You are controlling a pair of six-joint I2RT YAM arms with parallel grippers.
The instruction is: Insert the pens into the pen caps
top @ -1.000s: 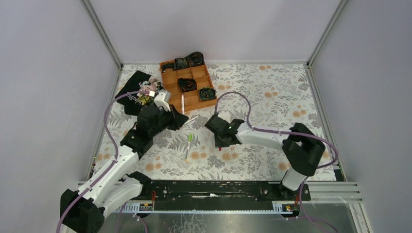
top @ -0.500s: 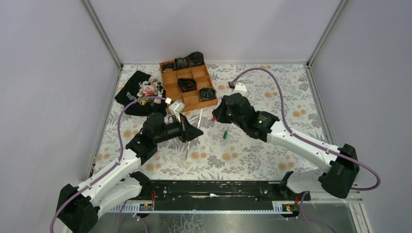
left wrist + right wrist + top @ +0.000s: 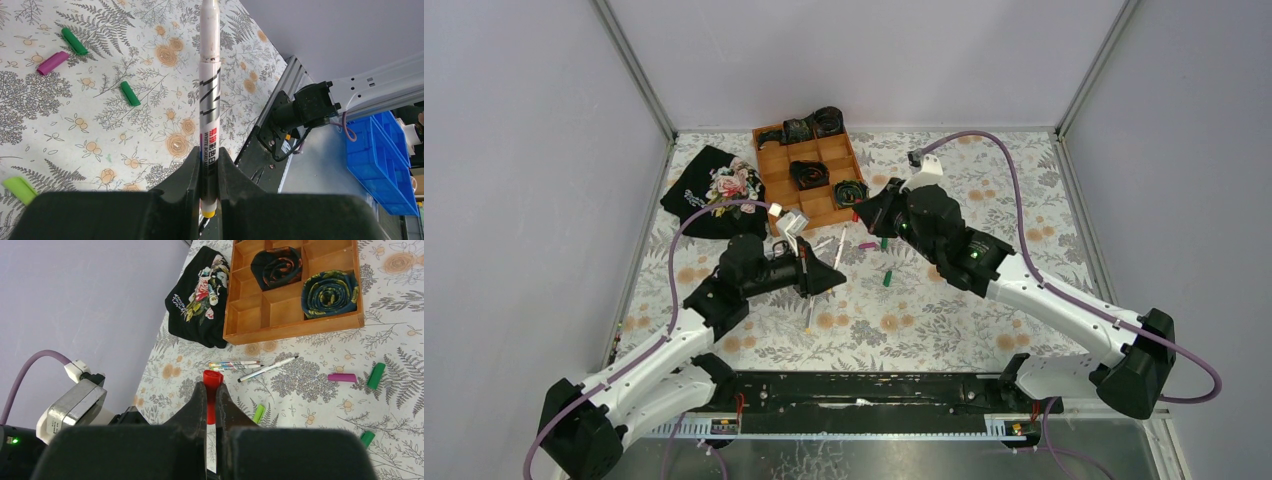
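Two things are held right now. My left gripper [image 3: 209,161] has its fingers pressed onto a white pen [image 3: 210,95]. It pinches the pen near the yellow tail end, so most of the barrel sticks out past the fingertips and hangs above the table [image 3: 924,330]. My right gripper [image 3: 212,402] is clamped on a red cap [image 3: 212,379], whose end pokes out beyond the fingertips. I see something white lower down between those fingers but cannot tell what it is. From the top view the two grippers are apart, the left near the middle of the table and the right close to the near corner of the wooden tray [image 3: 292,326]. On the table a magenta cap [image 3: 342,377] lies just beside a green cap [image 3: 376,376]. A second green cap [image 3: 367,438] sits nearer to me and apart from them, and a lime cap [image 3: 258,413] lies off to the left of those. A loose pen [image 3: 267,369] rests in front of the tray, with more pens [image 3: 235,363] just beside it. A black flowered cloth [image 3: 200,300] lies against the tray's left side.
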